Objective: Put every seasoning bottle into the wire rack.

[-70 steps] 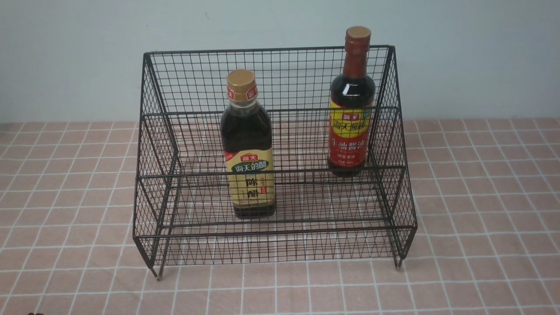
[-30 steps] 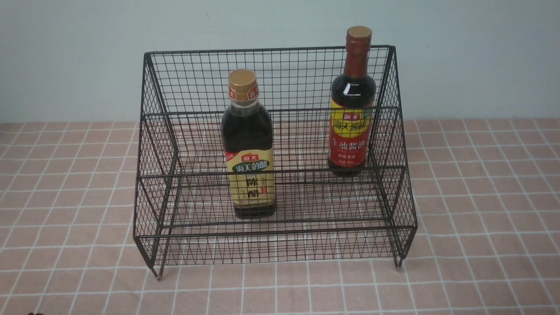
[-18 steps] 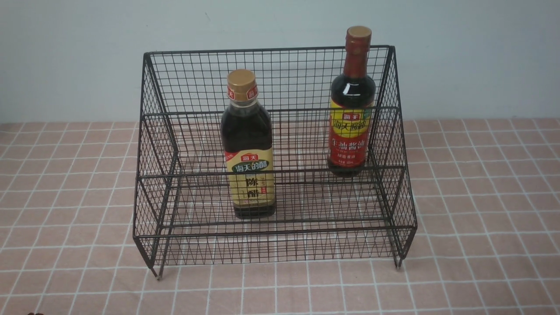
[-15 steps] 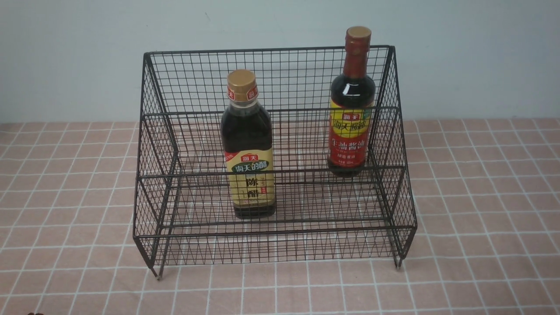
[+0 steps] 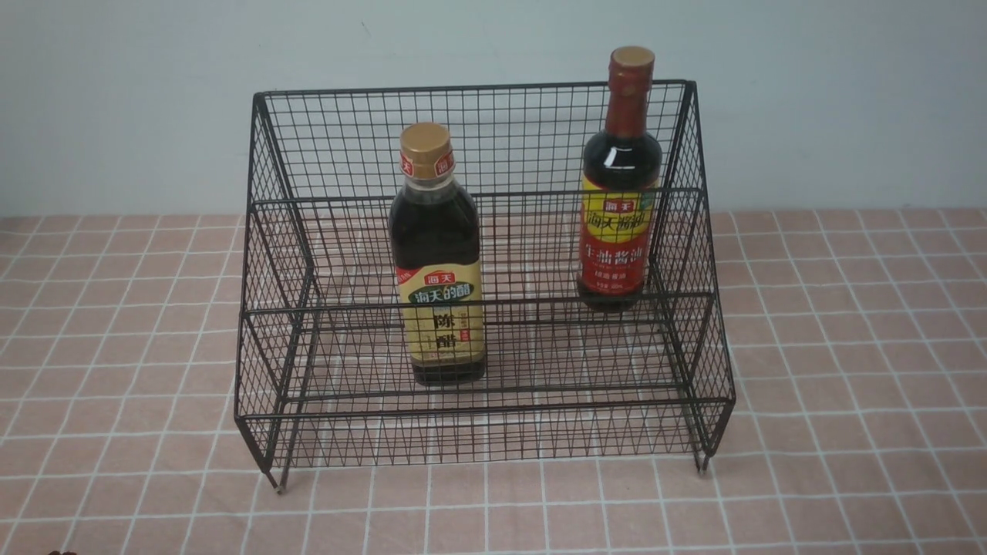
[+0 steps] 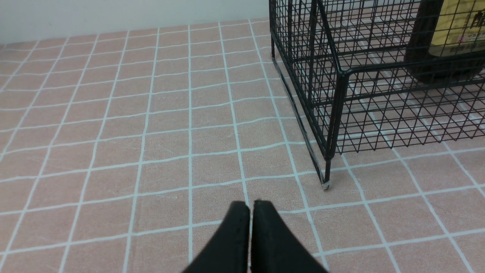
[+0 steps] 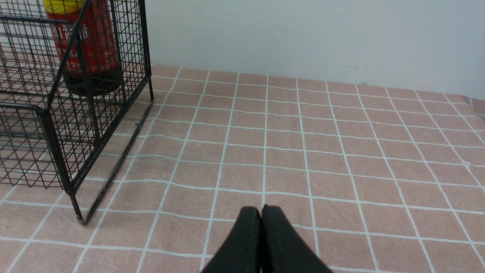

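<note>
Pink checked cloth (image 5: 116, 324) covers the table, and above it, clear of the rack's left side, the left gripper (image 6: 250, 206) has its two black fingers pressed together with nothing between them. Its wrist view shows the rack's front left corner and foot near it but apart. The black wire rack (image 5: 324, 139) stands in the middle of the cloth against a pale wall (image 5: 116, 92). On its lower front tier, a little left of centre, the squarish dark bottle with the gold cap and tan label (image 5: 437, 262) stands upright. On the raised rear tier, close to the rack's right side wall, the round long-necked bottle with the red-yellow label (image 5: 619, 185) stands upright too, its cap rising above the rack's top rail. To the right of the rack, over bare cloth, the right gripper (image 7: 261, 212) also has its fingers closed tight together, holding nothing.
</note>
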